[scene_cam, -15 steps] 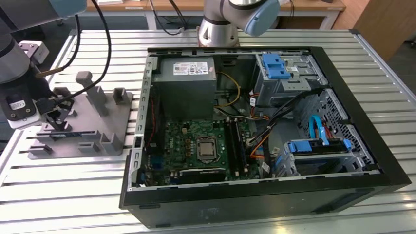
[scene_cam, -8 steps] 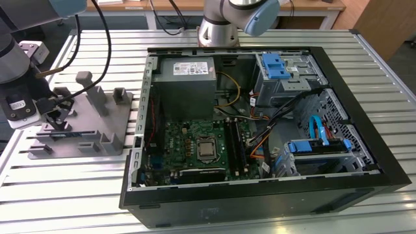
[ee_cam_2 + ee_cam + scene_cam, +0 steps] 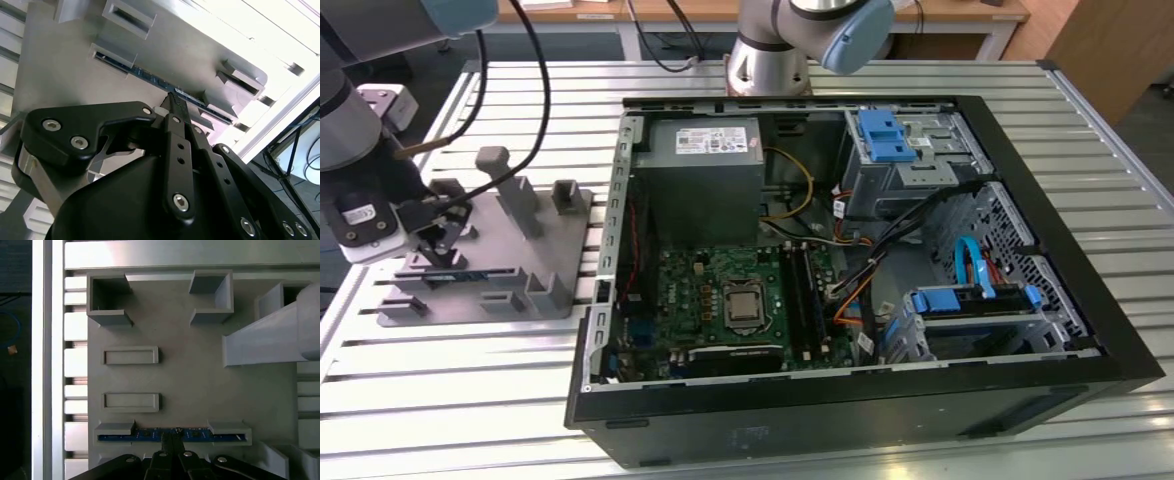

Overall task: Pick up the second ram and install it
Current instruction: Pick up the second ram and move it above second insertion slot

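Claw (image 3: 172,440) closed at 2nd ram (image 3: 145,436) mid.

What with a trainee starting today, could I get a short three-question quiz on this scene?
1. True or false: the second ram is already seated inside the computer case.
2. The claw is poised at: A) the ram's middle; B) the ram's end; C) the case.
3. Fill in: in the exterior view, the grey tray sits to the case's ____.
Key: 1 false, it stands in a tray slot; 2 A; 3 left.
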Tool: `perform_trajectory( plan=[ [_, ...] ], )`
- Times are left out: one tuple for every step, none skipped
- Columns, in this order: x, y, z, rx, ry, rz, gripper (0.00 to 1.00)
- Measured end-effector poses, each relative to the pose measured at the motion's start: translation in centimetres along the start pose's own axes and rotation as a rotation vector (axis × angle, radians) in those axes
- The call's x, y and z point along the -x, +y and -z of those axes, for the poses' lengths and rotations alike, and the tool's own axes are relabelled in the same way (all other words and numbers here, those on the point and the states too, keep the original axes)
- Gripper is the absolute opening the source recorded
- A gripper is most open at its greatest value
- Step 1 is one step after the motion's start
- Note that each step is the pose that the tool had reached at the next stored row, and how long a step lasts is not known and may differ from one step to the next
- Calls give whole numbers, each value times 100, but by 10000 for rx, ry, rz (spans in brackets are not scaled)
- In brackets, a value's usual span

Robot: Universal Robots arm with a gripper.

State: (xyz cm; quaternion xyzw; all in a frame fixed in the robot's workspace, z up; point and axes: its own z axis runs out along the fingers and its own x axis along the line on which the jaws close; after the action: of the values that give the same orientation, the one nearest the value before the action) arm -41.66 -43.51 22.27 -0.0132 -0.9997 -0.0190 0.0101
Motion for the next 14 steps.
perform_trajectory(
  plan=[
    [0, 0, 0, -3, 6, 153, 10],
    [0, 0, 0, -6, 12, 313, 10],
    [0, 0, 0, -11, 19, 480, 10],
    [0, 0, 0, -14, 25, 655, 10],
    [0, 0, 0, -18, 32, 834, 10],
    [0, 0, 1, -21, 39, 1000, 10],
    [0, 0, 1, -25, 44, 1157, 10],
    [0, 0, 1, -28, 51, 1310, 10],
    [0, 0, 1, -31, 55, 1431, 10],
    [0, 0, 1, -32, 58, 1530, 10],
    [0, 0, 1, -33, 61, 1598, 10],
    [0, 0, 1, -35, 64, 1662, 10],
    [0, 0, 1, -37, 66, 1737, 10],
    [0, 0, 0, -38, 69, 1829, 10]
  ],
)
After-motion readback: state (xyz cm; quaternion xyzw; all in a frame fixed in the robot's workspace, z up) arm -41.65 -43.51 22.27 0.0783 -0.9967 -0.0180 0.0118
